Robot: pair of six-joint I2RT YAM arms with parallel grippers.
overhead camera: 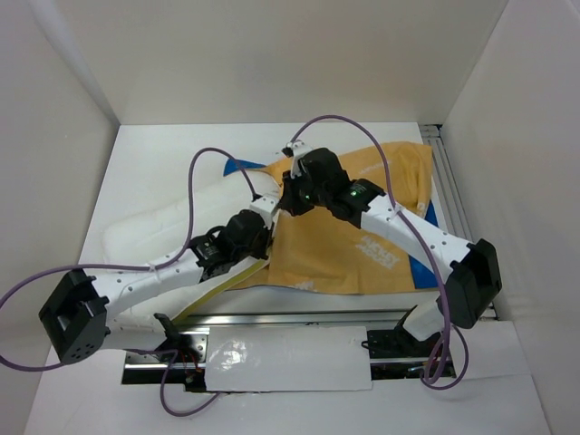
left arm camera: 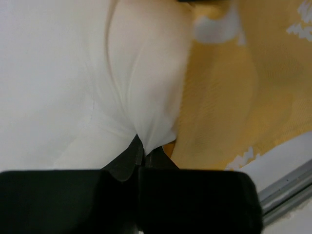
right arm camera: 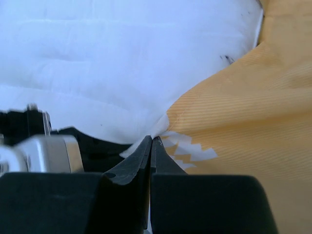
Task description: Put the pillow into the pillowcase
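Note:
The white pillow (overhead camera: 145, 237) lies at the left of the table, and its right end reaches the mouth of the pillowcase (overhead camera: 362, 237), which lies orange side up at the right. My left gripper (overhead camera: 265, 220) is shut on a pinched fold of the pillow (left arm camera: 146, 87), next to the orange cloth (left arm camera: 234, 107). My right gripper (overhead camera: 288, 195) is shut on the pillowcase's hemmed edge (right arm camera: 234, 107), right where it meets the pillow (right arm camera: 122, 63). A strip of the case's blue side (overhead camera: 243, 168) shows behind the arms.
White walls enclose the table on the left, back and right. A metal rail (overhead camera: 272, 319) and a shiny white plate (overhead camera: 281, 358) run along the near edge between the arm bases. Purple cables (overhead camera: 204, 181) loop over the pillow and the pillowcase.

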